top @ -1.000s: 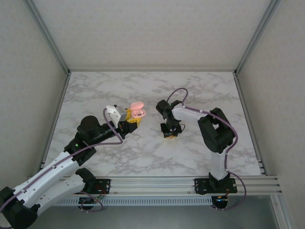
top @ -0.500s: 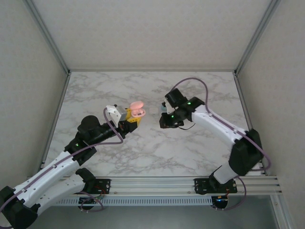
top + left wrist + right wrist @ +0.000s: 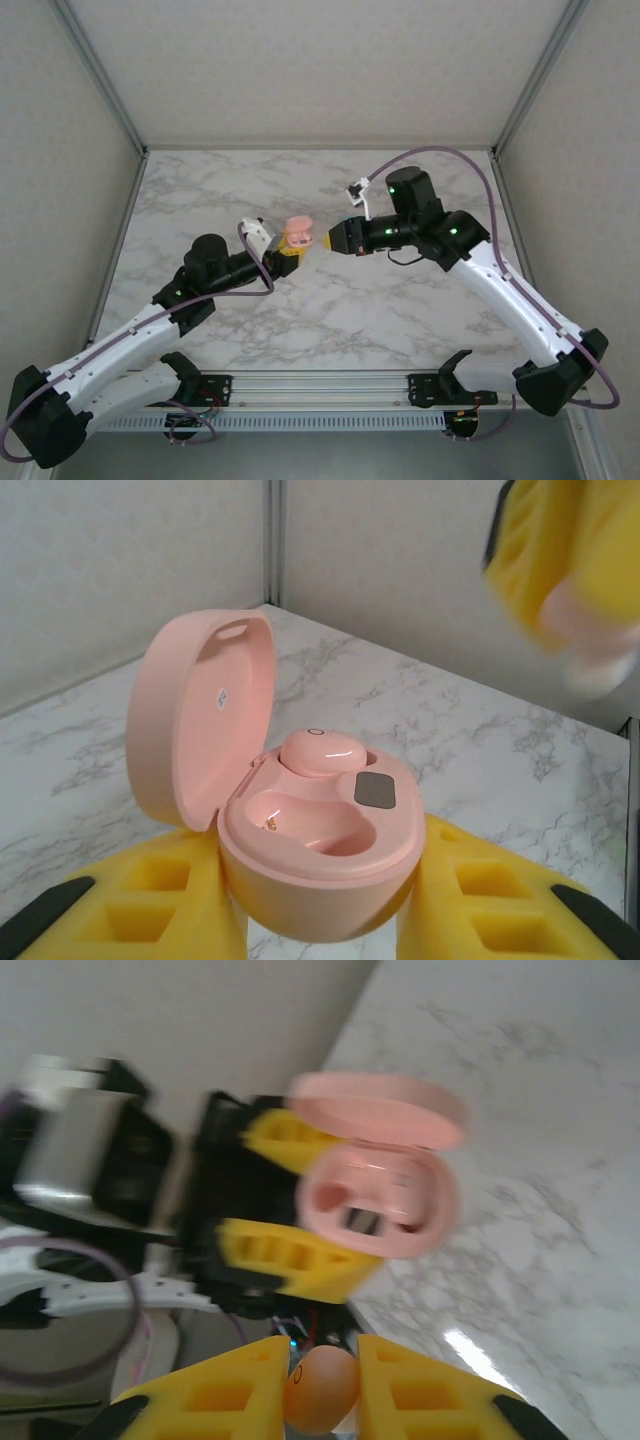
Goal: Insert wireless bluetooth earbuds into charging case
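The charging case (image 3: 297,234) sits between the fingers of the left gripper (image 3: 287,251), over the middle of the table (image 3: 420,320), a little toward its far edge. In the left wrist view its lid (image 3: 195,715) stands raised at the left of the base. An earbud (image 3: 320,752) lies in the rear socket, and the other socket (image 3: 300,825) is in front of it. Just right of the case, apart from it, the right gripper (image 3: 331,239) pinches a second earbud (image 3: 320,1388).

Illegible sticker (image 3: 221,694) in lid (image 3: 190,740) of pink case (image 3: 320,880)
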`<action>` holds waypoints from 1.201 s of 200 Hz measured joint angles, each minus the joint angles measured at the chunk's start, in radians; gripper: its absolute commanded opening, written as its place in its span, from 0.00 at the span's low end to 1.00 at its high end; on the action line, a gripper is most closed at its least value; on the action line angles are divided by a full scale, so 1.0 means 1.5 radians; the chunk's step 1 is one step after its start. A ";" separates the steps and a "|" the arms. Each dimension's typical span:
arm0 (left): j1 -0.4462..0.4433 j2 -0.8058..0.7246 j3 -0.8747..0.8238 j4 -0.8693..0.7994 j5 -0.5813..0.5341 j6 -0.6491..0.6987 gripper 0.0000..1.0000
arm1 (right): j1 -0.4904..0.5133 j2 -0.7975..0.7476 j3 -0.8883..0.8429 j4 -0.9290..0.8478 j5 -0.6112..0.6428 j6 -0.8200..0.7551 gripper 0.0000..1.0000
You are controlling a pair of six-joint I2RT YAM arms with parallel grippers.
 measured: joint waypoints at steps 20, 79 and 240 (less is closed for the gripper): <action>-0.002 0.011 0.002 0.011 0.006 0.002 0.30 | 0.000 -0.012 0.011 0.019 -0.009 0.012 0.22; -0.026 0.030 0.007 0.029 0.022 0.017 0.30 | 0.014 0.016 0.023 0.033 0.013 0.024 0.22; -0.035 0.032 0.027 0.038 0.030 0.022 0.31 | 0.068 0.073 0.034 0.064 0.078 0.039 0.22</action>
